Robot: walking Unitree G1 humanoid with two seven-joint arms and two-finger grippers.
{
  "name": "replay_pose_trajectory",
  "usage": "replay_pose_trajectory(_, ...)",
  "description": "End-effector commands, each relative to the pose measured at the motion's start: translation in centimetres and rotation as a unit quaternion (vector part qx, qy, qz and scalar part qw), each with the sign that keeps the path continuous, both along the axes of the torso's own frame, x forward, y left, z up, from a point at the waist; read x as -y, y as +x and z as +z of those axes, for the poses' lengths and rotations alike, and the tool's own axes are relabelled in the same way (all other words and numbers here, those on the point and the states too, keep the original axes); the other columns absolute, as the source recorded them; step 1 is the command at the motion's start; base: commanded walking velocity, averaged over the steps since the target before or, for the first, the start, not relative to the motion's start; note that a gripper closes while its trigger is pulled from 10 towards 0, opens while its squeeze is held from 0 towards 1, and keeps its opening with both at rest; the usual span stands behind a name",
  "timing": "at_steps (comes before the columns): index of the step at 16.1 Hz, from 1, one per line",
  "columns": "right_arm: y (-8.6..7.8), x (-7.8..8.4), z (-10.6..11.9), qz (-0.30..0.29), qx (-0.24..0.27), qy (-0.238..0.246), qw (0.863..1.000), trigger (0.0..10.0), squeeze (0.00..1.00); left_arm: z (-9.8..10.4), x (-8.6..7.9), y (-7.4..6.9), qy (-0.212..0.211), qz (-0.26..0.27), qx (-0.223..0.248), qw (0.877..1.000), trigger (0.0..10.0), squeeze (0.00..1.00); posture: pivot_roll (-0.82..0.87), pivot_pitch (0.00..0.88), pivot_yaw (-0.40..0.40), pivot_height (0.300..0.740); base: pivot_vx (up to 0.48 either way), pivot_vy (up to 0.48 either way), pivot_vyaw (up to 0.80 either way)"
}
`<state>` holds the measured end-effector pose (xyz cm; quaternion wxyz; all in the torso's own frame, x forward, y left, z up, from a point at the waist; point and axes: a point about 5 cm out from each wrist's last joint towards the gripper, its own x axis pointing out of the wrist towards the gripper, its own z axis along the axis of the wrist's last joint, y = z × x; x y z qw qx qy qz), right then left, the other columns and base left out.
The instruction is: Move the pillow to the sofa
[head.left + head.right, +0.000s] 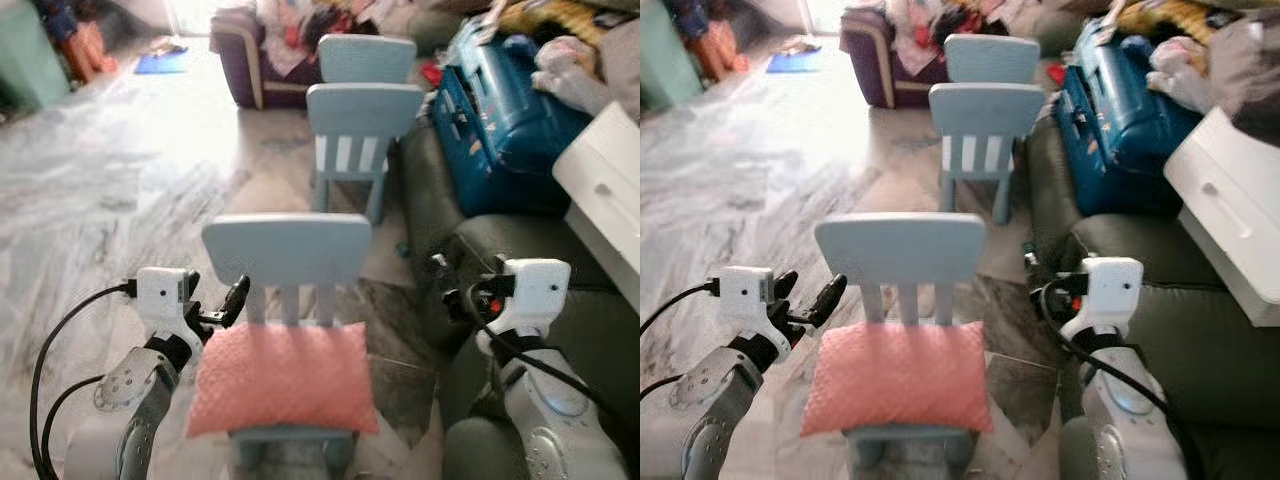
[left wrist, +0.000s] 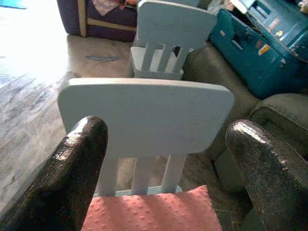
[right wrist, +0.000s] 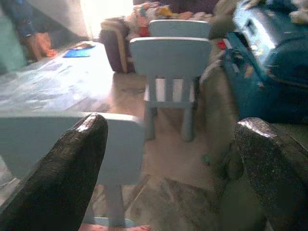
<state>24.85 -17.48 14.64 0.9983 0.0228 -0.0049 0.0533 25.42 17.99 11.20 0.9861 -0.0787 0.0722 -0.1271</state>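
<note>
Pillow: we see the pink pillow [image 1: 283, 378] lying flat on the seat of the nearest small blue chair [image 1: 288, 252], covering it up to the back slats.
Left gripper: our left gripper [image 1: 231, 303] hangs with fingers spread, just beside the pillow's far-left corner, apart from it.
Right gripper: our right gripper [image 1: 447, 284] is open too, off the chair's right edge, above the dark sofa [image 1: 455, 240].
Wrist views: the left wrist shows the pillow's far edge below the chair back; the right wrist shows the second blue chair [image 3: 169, 61].
Farther: a blue suitcase [image 1: 505, 110] lies on the sofa.
</note>
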Motion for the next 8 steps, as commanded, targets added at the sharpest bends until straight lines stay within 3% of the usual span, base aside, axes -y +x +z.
replay_pose_trajectory(1, -0.02, -0.16, 0.07, 0.001, -0.001, 0.001, 1.0, 10.0, 0.0, -0.56, -0.62, -0.26, 0.009, 0.013, -0.017, 1.0, 10.0, 0.0, -0.13, 0.138, -0.01, 0.74, 0.0, 0.0, 0.0)
replay_pose_trajectory(8, 0.04, -0.25, 0.07, 0.003, -0.002, 0.003, 1.0, 10.0, 0.0, -0.89, -0.56, -0.36, 0.01, 0.007, -0.032, 0.999, 10.0, 0.0, -0.13, 0.139, -0.009, 0.74, 0.0, 0.0, 0.0)
